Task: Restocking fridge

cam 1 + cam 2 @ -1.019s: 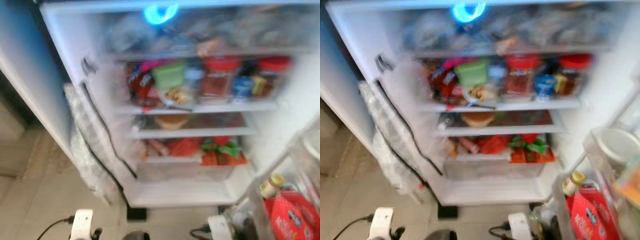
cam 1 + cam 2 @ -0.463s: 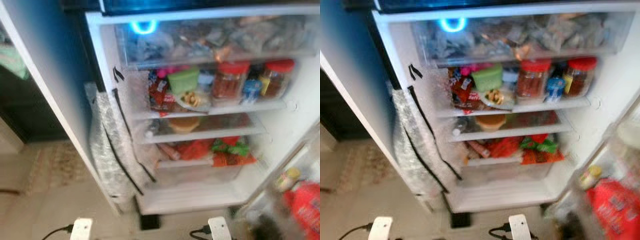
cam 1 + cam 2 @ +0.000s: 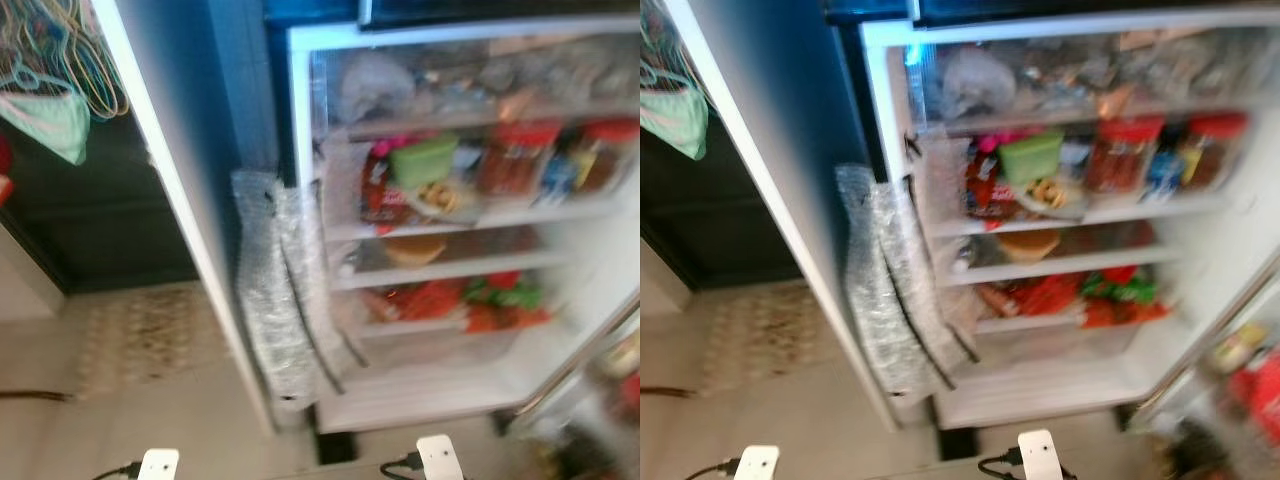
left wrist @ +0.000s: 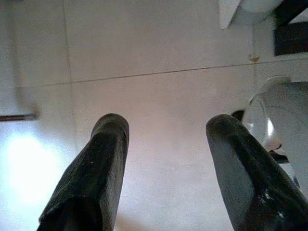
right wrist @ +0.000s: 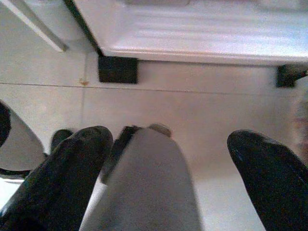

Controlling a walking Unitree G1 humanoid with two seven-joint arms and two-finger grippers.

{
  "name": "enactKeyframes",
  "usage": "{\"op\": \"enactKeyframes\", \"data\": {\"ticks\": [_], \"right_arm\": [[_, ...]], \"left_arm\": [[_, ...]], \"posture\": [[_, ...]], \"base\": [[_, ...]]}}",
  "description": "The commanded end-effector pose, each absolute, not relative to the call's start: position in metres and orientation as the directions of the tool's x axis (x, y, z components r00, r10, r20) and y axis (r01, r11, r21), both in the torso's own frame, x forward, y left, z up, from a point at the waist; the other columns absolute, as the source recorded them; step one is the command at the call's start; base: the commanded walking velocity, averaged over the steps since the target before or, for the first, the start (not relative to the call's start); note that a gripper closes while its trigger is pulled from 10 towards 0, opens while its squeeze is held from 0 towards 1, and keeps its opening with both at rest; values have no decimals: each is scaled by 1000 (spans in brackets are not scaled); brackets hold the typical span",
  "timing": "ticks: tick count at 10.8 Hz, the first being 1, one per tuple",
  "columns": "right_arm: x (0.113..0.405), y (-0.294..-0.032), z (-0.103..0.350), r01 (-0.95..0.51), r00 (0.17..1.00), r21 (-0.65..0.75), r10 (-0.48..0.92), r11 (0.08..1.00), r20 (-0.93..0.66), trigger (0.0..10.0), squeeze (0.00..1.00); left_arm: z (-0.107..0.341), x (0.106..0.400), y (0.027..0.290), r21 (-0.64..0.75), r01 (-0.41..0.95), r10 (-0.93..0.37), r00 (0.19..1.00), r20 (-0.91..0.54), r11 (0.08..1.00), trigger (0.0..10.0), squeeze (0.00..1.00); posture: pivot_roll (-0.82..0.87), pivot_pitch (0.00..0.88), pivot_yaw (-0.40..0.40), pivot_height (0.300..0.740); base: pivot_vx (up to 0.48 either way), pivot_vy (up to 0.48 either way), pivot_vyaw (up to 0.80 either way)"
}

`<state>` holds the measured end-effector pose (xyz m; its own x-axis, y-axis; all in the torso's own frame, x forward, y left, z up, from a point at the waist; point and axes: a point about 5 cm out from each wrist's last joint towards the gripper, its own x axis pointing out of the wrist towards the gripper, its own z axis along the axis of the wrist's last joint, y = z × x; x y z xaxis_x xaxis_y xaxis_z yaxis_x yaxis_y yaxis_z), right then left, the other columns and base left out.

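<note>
At the far left of the head views some clothes hangers (image 3: 75, 60) and a pale green cloth (image 3: 48, 118) hung against a dark recess. Next came the blue side of the fridge (image 3: 790, 130), standing open on the tiled floor (image 3: 150, 400), with a sheet of bubble wrap (image 3: 880, 300) leaning against its left front edge. Inside, the top compartment (image 3: 1070, 75) held pale, blurred bags. On the shelf below stood a green lidded box (image 3: 1032, 156) near the shelf's left end, with a small plate of food (image 3: 1045, 195) in front of it, and two red-lidded jars (image 3: 1122, 152) toward the right end. The next shelf down carried a brown round item (image 3: 1028, 243), and the lowest shelf held red and green packets (image 3: 1090, 295). At the right edge, the open door's rack (image 3: 1250, 380) showed a blurred red package.

The left gripper (image 4: 166, 144) hung over the bare floor tiles, its two black fingers spread apart with nothing between them. The right gripper (image 5: 166, 159) hung over the floor just before the fridge's bottom front edge, near a black foot (image 5: 118, 70), fingers likewise spread wide and holding nothing, with a grey part of the robot's own body between them in that view.
</note>
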<state>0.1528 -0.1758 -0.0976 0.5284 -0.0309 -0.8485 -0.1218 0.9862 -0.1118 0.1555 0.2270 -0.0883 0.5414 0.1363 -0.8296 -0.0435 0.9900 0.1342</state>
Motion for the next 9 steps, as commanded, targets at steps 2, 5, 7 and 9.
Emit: {"op": "enactKeyframes", "data": {"ticks": [2, 5, 7, 9], "right_arm": [[137, -185, -103, -117, 474, -112, -44, 987, -879, 10000, 0], [142, -181, -102, -117, 483, -110, -40, 987, -875, 10000, 0], [141, -185, -102, -112, 482, -115, -47, 987, -875, 10000, 0], [139, -193, -101, -107, 476, -123, -58, 987, -878, 10000, 0]], "left_arm": [[-91, 150, 227, 131, -50, 137, 520, -843, 990, 10000, 0], [-92, 147, 227, 128, -57, 139, 510, -849, 990, 10000, 0], [-93, 146, 226, 124, -51, 132, 507, -852, 991, 10000, 0], [-93, 147, 224, 121, -45, 127, 512, -850, 992, 10000, 0]], "posture": [[26, 0, 60, 670], [20, 17, 67, 670], [18, 30, 66, 670], [17, 38, 61, 670]], "base": [[0, 373, 0], [0, 375, 0], [0, 373, 0], [0, 0, 0]]}}
